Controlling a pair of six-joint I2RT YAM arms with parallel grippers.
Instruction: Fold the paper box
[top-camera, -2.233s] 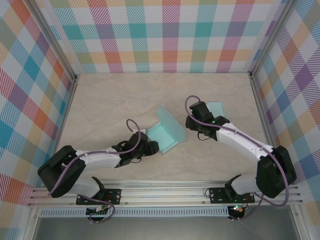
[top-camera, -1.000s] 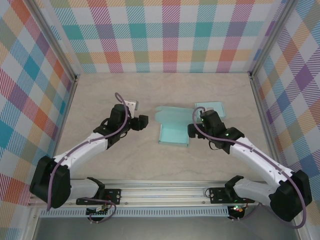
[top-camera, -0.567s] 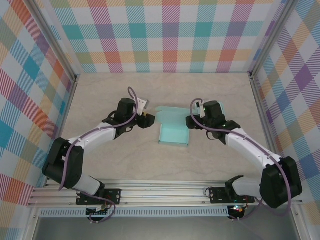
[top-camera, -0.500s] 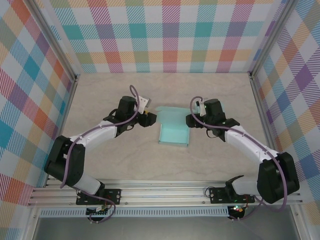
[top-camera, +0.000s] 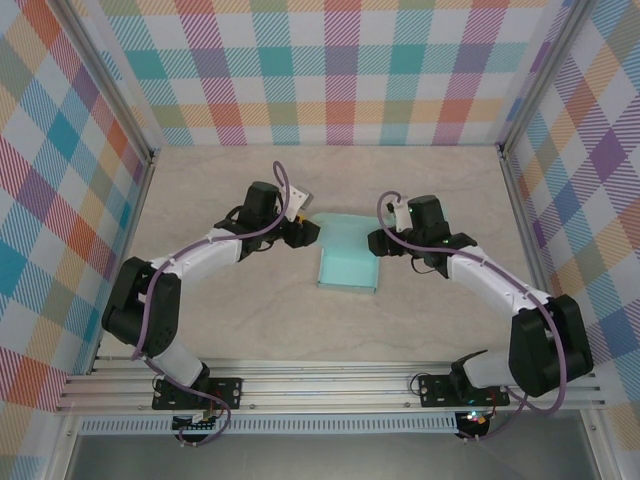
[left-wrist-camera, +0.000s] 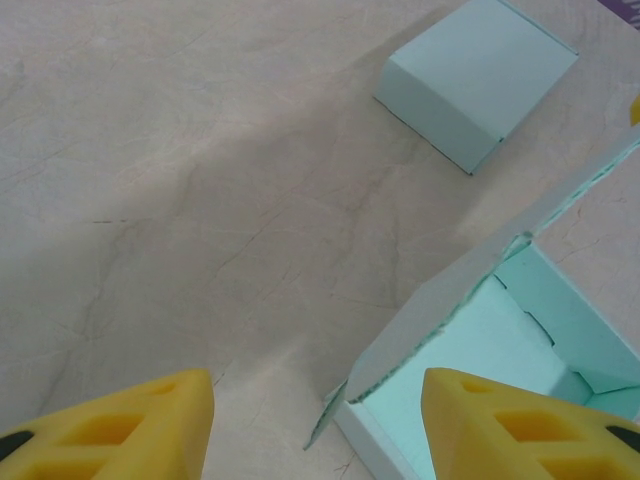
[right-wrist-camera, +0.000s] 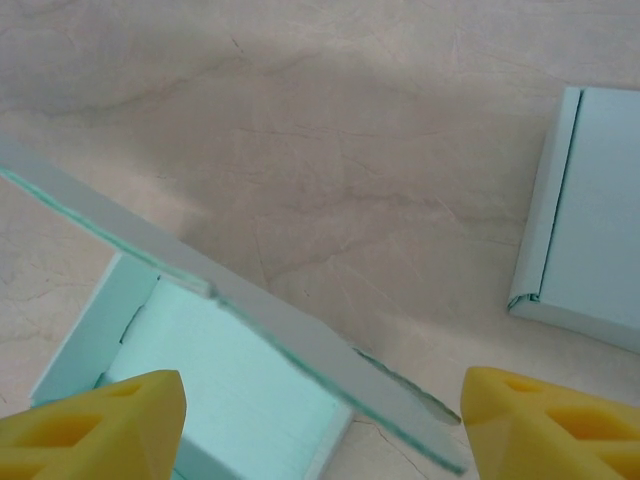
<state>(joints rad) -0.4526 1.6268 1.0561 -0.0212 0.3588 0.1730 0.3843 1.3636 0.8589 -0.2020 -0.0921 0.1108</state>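
Observation:
The teal paper box (top-camera: 348, 268) lies open at the table's middle, its lid (top-camera: 345, 226) standing up along the far side. My left gripper (top-camera: 308, 233) is at the lid's left end. In the left wrist view it (left-wrist-camera: 316, 428) is open, and the lid's corner flap (left-wrist-camera: 340, 405) sits between the yellow fingers without touching either. My right gripper (top-camera: 375, 241) is at the lid's right end. It (right-wrist-camera: 325, 425) is open too and straddles the lid's edge (right-wrist-camera: 300, 345), with the box's inside (right-wrist-camera: 230, 405) below.
A second, closed teal box (left-wrist-camera: 478, 80) lies on the table just behind the right wrist (right-wrist-camera: 590, 270). Plaid walls with metal posts (top-camera: 150, 160) close in the table at the left, back and right.
Both grippers have moved in to the lid's two ends and their jaws have widened. The box, skewed two seconds ago, now lies square.

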